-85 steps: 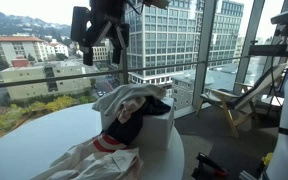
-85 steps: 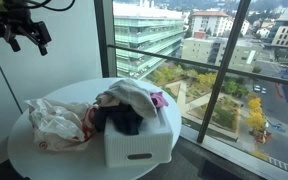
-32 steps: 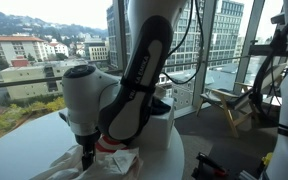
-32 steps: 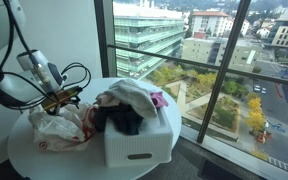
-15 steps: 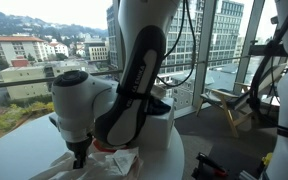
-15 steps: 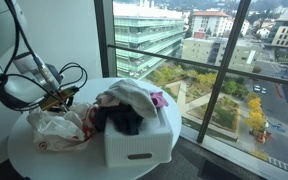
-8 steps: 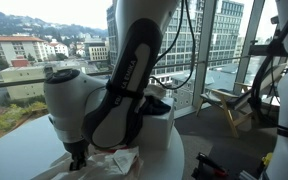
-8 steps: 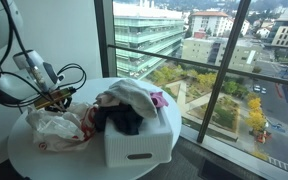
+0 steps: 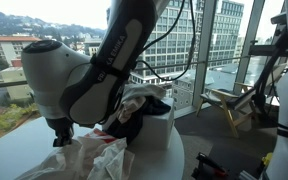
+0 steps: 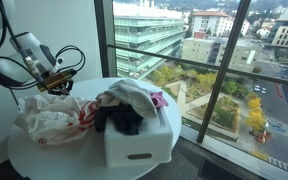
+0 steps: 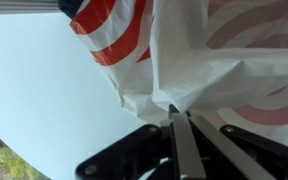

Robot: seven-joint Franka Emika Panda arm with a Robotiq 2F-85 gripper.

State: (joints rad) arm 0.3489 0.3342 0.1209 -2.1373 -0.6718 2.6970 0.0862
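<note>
Tool (image 11: 180,113) is pinched fully shut on a fold of the white plastic bag with red stripes (image 11: 229,60), so I'd say the grab's done. It isn't lifted clear yet: most of it sags on the round white surface (image 10: 44,162), just beside the white plastic laundry basket (image 10: 134,148) heaped with clothes.

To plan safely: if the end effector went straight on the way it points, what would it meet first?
The white red-striped plastic bag that the end effector pinches; probably the table beneath, though depth is unclear.
</note>
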